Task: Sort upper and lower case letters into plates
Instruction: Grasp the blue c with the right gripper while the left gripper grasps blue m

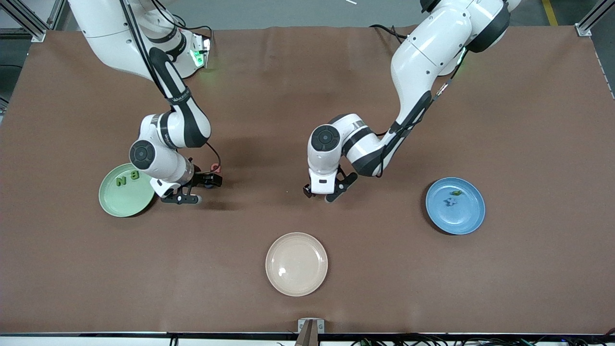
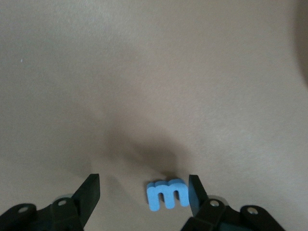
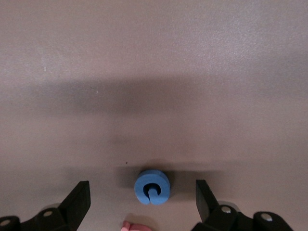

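The pale green plate point(image 1: 126, 206) lies at the right arm's end and holds a green B and N. The blue plate point(image 1: 473, 211) lies at the left arm's end with two small letters in it. My left gripper point(image 1: 328, 191) is low over the table's middle. In the left wrist view it point(image 2: 144, 192) is open around a blue lowercase m point(image 2: 167, 194), which lies flat close against one finger point(image 2: 195, 192). My right gripper point(image 1: 198, 190) is beside the green plate. In the right wrist view it point(image 3: 143, 195) is open around a round blue letter point(image 3: 152, 186) on the table.
A cream-beige plate point(image 1: 296, 264) lies nearer the front camera, midway between the arms. A pink letter point(image 1: 215, 167) lies on the table by the right gripper, and its edge shows in the right wrist view point(image 3: 132, 226). Brown table cover all round.
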`<action>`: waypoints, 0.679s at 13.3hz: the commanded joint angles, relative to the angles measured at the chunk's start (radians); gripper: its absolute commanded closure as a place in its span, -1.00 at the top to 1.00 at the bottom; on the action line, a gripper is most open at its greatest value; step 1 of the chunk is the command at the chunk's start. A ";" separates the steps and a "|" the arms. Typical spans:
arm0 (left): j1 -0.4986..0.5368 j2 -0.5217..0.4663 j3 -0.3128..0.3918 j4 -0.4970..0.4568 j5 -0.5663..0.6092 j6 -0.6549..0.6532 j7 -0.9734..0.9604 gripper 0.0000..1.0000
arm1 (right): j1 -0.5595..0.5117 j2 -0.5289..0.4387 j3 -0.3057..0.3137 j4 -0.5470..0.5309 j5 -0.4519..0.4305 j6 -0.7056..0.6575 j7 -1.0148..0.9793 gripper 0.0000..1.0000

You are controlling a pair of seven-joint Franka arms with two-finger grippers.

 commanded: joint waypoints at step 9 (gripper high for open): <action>-0.052 0.105 0.021 0.140 -0.014 -0.007 -0.023 0.07 | 0.016 0.029 -0.015 0.016 0.003 -0.005 0.001 -0.37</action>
